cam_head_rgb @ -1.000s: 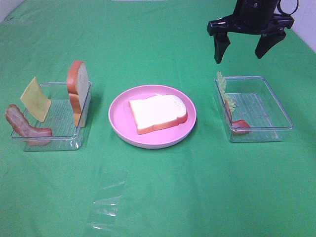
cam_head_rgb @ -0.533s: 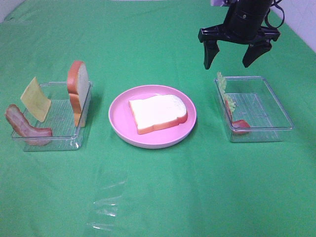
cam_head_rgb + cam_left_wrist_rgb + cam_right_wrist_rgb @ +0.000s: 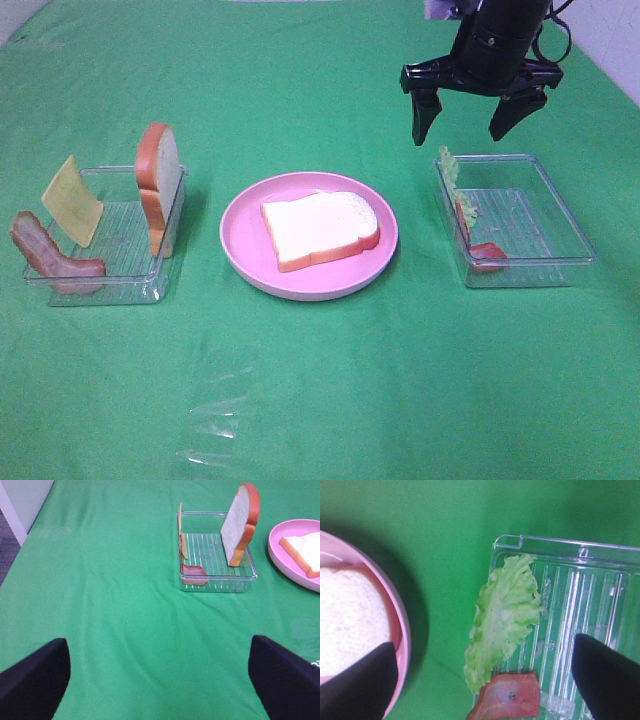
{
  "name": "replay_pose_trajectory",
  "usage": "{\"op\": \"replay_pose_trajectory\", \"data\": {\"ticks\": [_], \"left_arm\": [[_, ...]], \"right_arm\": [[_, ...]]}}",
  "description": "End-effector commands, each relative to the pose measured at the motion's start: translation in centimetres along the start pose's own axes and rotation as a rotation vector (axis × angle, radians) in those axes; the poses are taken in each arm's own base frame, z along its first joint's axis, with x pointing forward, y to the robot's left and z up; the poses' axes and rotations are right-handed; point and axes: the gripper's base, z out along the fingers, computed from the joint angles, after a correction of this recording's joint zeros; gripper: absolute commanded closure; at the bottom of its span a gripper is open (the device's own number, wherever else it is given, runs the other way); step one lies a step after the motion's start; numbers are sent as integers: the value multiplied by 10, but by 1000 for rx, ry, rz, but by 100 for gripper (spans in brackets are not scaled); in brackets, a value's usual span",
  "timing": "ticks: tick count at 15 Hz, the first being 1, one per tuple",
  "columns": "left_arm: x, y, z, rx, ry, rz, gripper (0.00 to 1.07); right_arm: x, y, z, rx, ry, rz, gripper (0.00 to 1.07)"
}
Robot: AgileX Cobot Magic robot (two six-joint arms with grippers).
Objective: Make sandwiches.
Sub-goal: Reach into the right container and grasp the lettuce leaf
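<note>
Left gripper [image 3: 157, 647]: jaws spread wide, holding nothing; green cloth [image 3: 125, 605] below
Left tray [image 3: 130, 285]: bacon strip [image 3: 50, 260]; cheese square [image 3: 71, 201]; upright bread slice [image 3: 160, 185]
Pink plate [image 3: 245, 250]: flat bread slice [image 3: 320, 228] lying on it
Right tray [image 3: 560, 215]: lettuce leaf [image 3: 449, 167] against the plate-side wall; second bacon strip [image 3: 488, 254] just beside it
Right gripper [image 3: 458, 137]: jaws spread wide, holding nothing; hovers above the tray's lettuce corner

No text, label, brand, number or sign can be read on the pink plate [image 3: 238, 250], its bread slice [image 3: 320, 228], the 9 o'clock tray [image 3: 95, 287], the 3 o'clock tray [image 3: 530, 272] or the green worktop [image 3: 320, 400].
</note>
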Motion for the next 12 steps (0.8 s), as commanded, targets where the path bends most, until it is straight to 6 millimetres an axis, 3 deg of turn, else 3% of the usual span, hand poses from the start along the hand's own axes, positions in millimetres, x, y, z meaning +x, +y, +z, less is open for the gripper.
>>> {"op": "replay_pose_trajectory", "data": {"ticks": [1, 4, 12], "left_arm": [[-1, 0, 0, -2, -6, -6, 18], [-1, 0, 0, -2, -6, -6, 18], [-1, 0, 0, -2, -6, -6, 18]], "right_arm": [[0, -2, 22, 15, 39, -3, 18], [-2, -3, 46, 26, 51, 2, 18], [-5, -8, 49, 80, 21, 51, 23]]}}
